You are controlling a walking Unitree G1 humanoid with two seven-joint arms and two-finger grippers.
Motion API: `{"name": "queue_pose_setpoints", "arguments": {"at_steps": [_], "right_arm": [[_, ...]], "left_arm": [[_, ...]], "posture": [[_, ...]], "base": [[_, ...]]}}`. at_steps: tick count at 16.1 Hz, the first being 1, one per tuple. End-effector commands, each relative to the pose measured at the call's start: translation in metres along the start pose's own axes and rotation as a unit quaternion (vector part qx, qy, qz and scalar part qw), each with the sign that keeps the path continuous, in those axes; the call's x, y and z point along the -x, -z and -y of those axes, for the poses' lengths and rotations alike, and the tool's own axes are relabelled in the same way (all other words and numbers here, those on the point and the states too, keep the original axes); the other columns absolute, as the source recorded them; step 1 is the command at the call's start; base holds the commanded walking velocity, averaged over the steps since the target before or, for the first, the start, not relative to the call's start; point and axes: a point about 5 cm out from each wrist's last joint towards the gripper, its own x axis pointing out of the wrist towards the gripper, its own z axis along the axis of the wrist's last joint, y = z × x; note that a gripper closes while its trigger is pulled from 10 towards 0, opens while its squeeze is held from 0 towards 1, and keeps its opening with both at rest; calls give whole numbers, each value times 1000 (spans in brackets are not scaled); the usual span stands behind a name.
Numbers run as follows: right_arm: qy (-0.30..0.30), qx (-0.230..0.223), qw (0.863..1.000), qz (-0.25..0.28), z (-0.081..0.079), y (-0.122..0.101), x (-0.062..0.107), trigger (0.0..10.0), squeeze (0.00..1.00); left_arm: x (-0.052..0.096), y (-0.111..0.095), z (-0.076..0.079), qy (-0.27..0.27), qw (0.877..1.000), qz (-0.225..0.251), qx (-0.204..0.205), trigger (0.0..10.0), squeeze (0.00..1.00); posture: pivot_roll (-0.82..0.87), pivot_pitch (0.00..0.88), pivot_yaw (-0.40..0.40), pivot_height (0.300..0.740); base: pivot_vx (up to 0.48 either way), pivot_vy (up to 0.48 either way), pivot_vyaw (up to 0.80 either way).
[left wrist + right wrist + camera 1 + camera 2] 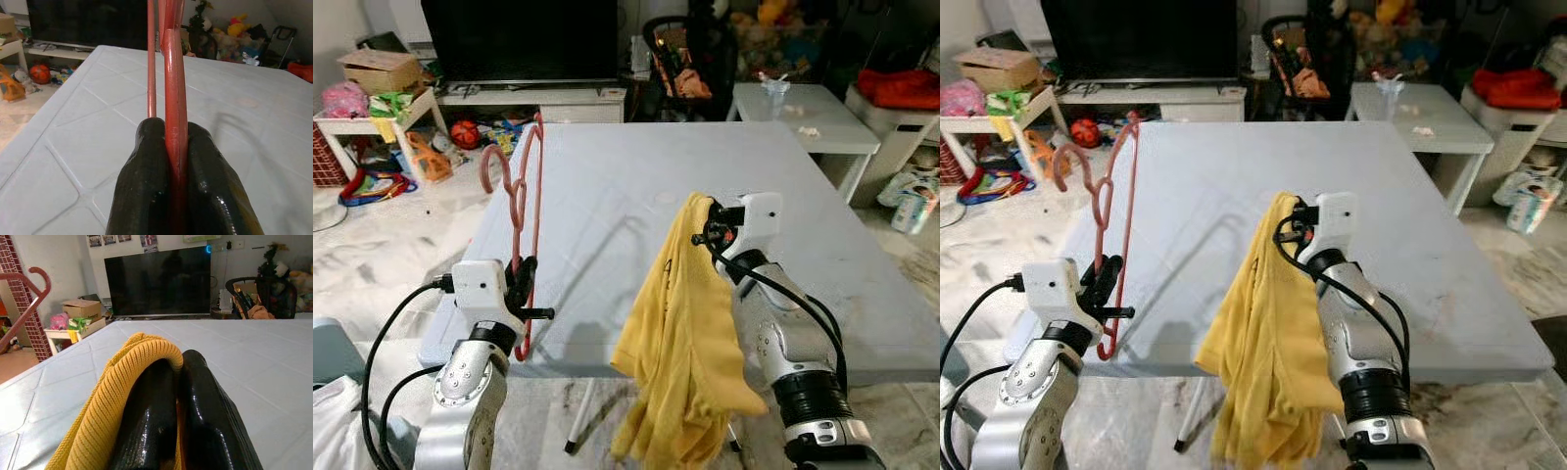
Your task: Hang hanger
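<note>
In the lower left of the head view our left gripper [524,284] is clamped on one shoulder of the red hanger [524,211]; at lower centre our right gripper [710,235] is pinched on the collar of a yellow knit garment [680,343], which droops off the counter's [607,196] near edge. We judge 2 risks: the thin shoulder could twist between the closed fingers [146,186], and the loose knit could snag while being threaded. The hanger stands nearly upright, long axis vertical, hook [494,162] at top curling toward frame left, above the counter's left edge. Beyond sits a dark television [519,39].
</note>
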Motion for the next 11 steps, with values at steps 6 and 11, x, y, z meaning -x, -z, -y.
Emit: {"name": "queue_pose_setpoints", "arguments": {"at_steps": [6,11], "right_arm": [[-7,35,999,-6,-1,-4,-7,10000,0],[-14,16,1000,0,0,-20,-20,10000,0]], "left_arm": [[-1,3,-1,-6,1000,-9,0,10000,0],[1,7,-1,-17,1000,-13,15,10000,0]], "posture": [[10,0,-15,740],[4,0,-32,740]], "base": [[0,0,0],[0,0,0]]}}
